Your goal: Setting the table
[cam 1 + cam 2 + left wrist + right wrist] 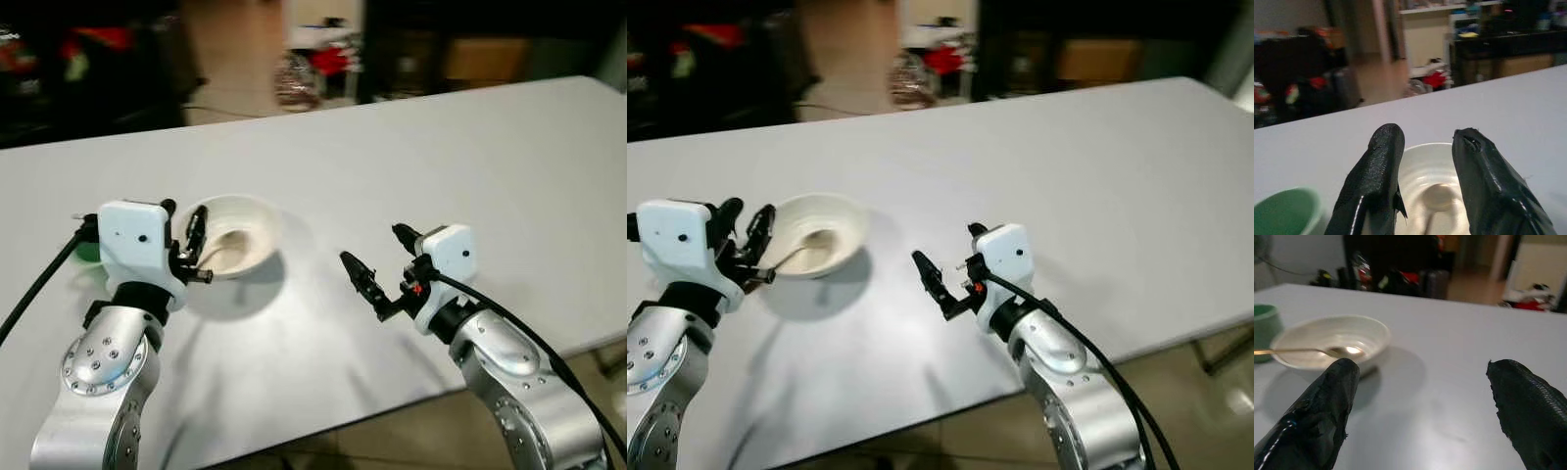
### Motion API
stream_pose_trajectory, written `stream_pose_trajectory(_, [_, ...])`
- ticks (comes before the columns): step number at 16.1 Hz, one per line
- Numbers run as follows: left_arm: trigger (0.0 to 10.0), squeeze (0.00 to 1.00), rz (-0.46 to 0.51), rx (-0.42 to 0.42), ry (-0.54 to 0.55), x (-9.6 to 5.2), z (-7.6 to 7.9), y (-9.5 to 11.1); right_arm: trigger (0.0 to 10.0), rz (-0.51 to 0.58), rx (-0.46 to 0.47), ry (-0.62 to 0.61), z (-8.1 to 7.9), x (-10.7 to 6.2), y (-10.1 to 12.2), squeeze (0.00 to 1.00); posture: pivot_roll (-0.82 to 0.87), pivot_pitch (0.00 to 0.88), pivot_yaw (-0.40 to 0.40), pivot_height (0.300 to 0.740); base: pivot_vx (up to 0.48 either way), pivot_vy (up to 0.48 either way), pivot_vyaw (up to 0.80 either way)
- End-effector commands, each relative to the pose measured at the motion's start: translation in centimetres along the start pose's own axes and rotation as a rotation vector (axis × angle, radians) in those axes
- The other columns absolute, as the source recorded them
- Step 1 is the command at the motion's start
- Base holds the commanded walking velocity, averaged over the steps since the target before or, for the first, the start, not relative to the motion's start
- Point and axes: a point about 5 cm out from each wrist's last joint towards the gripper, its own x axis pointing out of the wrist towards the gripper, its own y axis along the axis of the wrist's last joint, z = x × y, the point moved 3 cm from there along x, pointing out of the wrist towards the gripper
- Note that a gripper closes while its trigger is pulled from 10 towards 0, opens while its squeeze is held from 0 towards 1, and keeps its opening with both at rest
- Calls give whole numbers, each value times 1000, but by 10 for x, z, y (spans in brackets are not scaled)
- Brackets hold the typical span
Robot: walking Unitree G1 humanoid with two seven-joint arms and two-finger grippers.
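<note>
Two pieces placed: you have a round cream ceramic bowl (233, 247) standing on the long white table (470, 166), with a slim metal spoon (1312, 351) lying inside it, its handle sticking out over the rim toward your left arm.
Also nearby: a small green cup (1284, 211) sits just beside the bowl, on its left.
Progress: you look partway through; one bowl with its spoon is down, and most of the tabletop is bare, so by my judgement more settings remain.
Left gripper (192, 247): you have it hovering at the bowl's near-left rim, forearm raised from below, fingers pointing across the bowl. The fingers (1376, 176) stand a little apart, framing the spoon's bowl and holding nothing; whether they touch the handle, I cannot tell.
Right gripper (384, 268): you have it well above bare table, well apart from the bowl on its right, pointing toward it. Its fingers (1322, 416) are spread wide and empty.
</note>
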Motion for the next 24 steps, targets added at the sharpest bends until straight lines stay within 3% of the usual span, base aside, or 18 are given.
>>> stream_pose_trajectory(1, [10000,0,-4,-16,31,-1,-4,-2,10000,36,-8,-11,1,-3,7,0,9,0,46,740,0,0,800])
stream_pose_trajectory(4, [10000,0,17,-17,43,-1,-5,3,10000,68,-34,-28,6,-1,13,0,19,0,32,740,0,0,800])
stream_pose_trajectory(9, [10000,0,43,-46,42,-7,-2,10,10000,106,-3,-19,6,4,19,0,46,0,11,740,0,0,800])
stream_pose_trajectory(12, [10000,0,29,-15,49,-10,-3,7,10000,106,14,-4,5,6,19,0,48,0,8,740,0,0,800])
stream_pose_trajectory(20, [10000,0,37,-6,17,-5,-1,9,10000,107,59,-38,9,3,15,0,31,0,33,740,0,0,800])
stream_pose_trajectory(24, [10000,0,41,-7,13,-4,-1,10,10000,101,68,-32,8,2,12,0,37,0,34,740,0,277,800])
